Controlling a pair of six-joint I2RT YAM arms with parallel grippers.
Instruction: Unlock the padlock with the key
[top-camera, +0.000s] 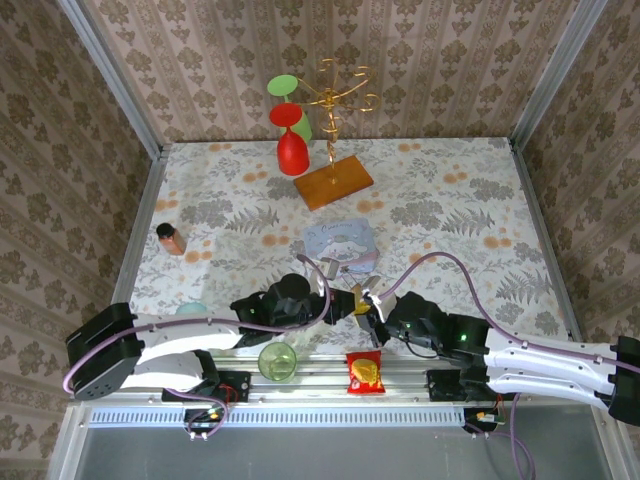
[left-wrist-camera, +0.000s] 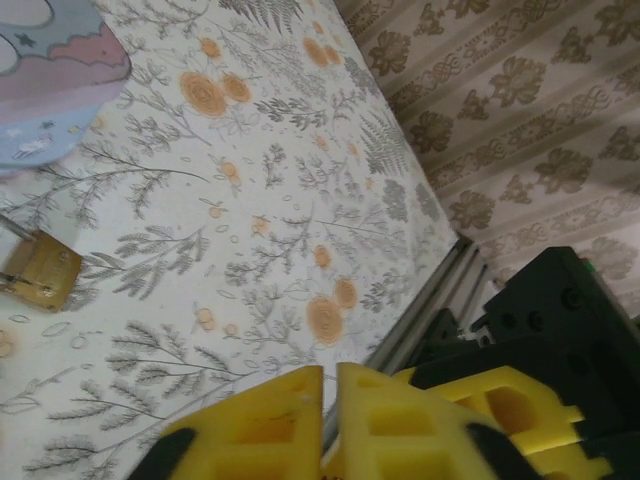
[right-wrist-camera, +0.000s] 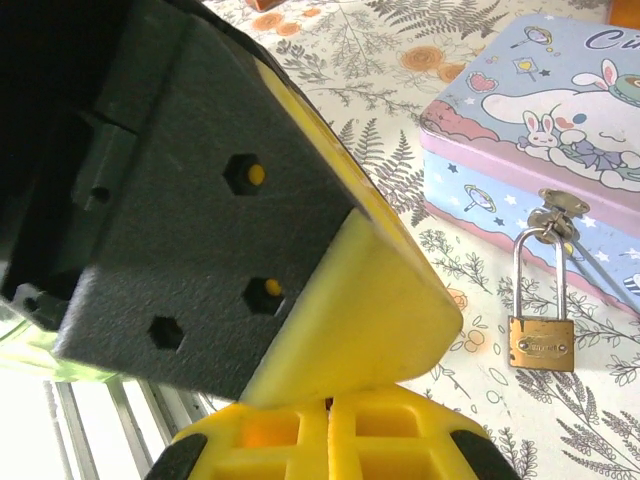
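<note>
Padlock (right-wrist-camera: 541, 343) of brass-gold metal hangs by its thin silver shackle from the clasp of the pastel tin box (right-wrist-camera: 520, 130). Its body rests on the flowered bench (top-camera: 450, 200) just before the box. At the left, a green see-through cup (top-camera: 277, 361) stands at the near edge. The tin box has its lid down. The left gripper (left-wrist-camera: 330, 390) has its yellow jaws clenched together. The right gripper (right-wrist-camera: 328, 415) has its jaws clenched too. Whether either one grasps something, I cannot tell.
</note>
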